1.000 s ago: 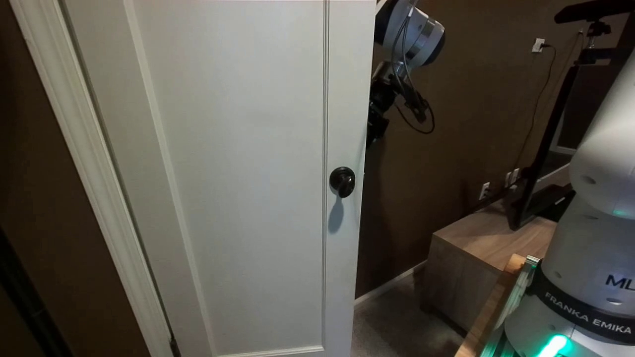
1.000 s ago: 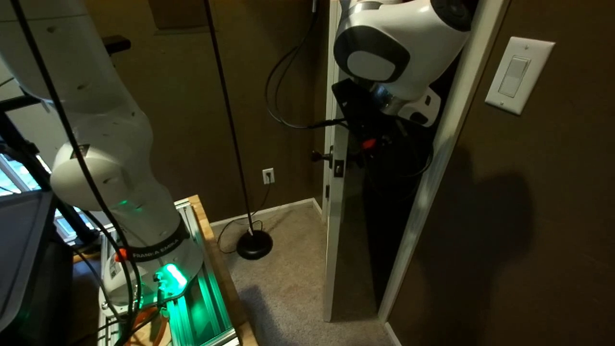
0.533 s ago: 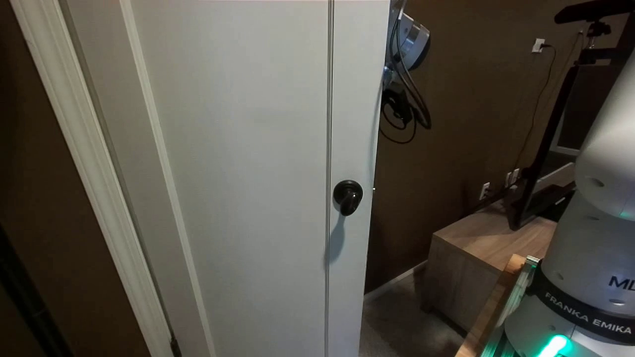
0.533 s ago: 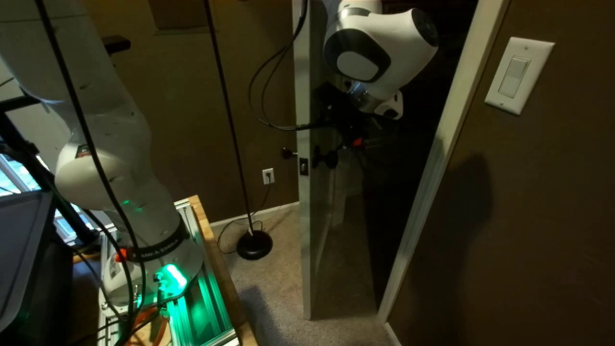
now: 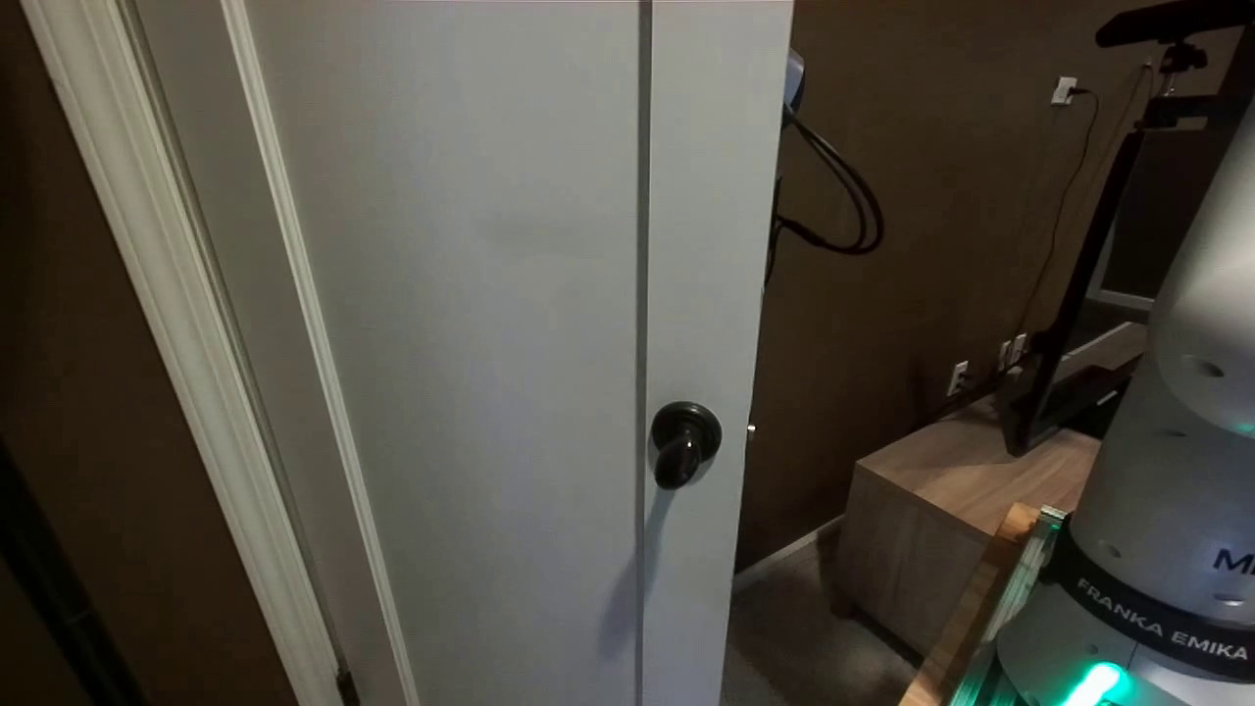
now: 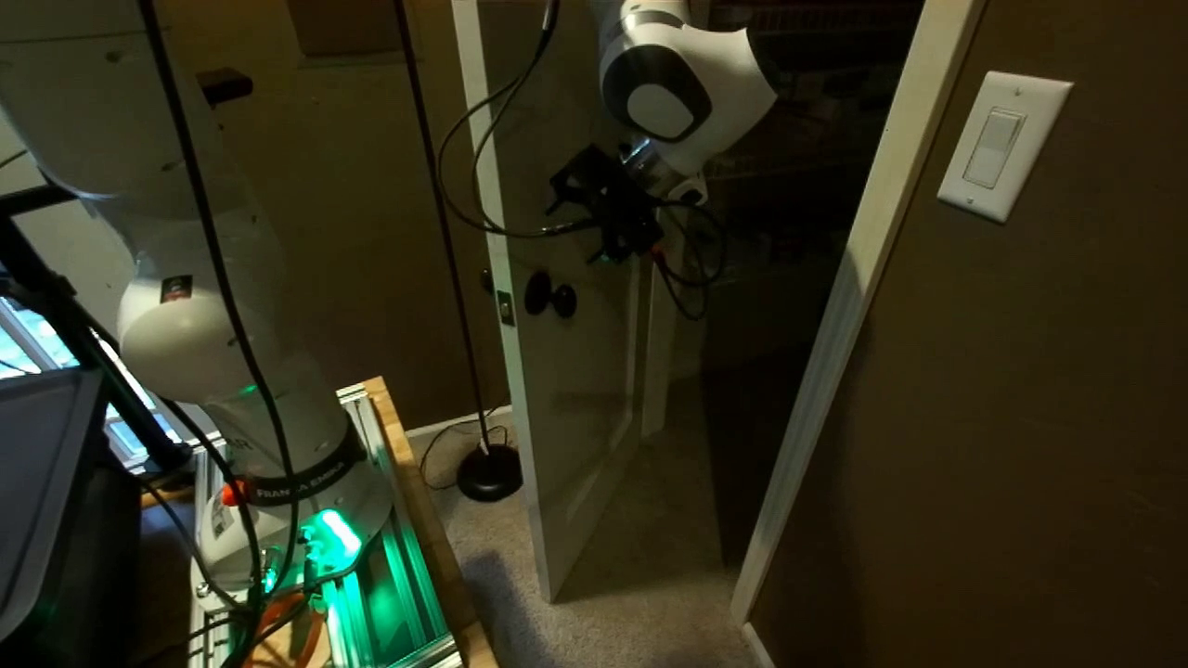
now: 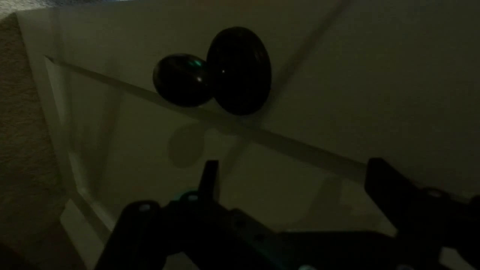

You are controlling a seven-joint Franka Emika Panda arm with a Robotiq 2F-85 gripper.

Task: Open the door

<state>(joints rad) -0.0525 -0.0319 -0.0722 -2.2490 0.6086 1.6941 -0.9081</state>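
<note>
A wood-grain cabinet (image 5: 912, 539) stands at four o'clock in an exterior view, contents hidden. In an exterior view the arm (image 6: 691, 88) hangs down at half past twelve, the gripper (image 7: 293, 165) angled toward eight. Its jaws are spread wide, apart from the black knob (image 7: 187, 80), at eleven in the wrist view. The white panelled door (image 6: 580, 390) hangs ajar mid-view, a dark gap between it and the frame (image 6: 840, 343) at three.

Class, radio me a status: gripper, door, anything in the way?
Gripper open, off the knob. Door partly open. Black floor stand beyond it might limit wider opening; clearance unclear.
</note>
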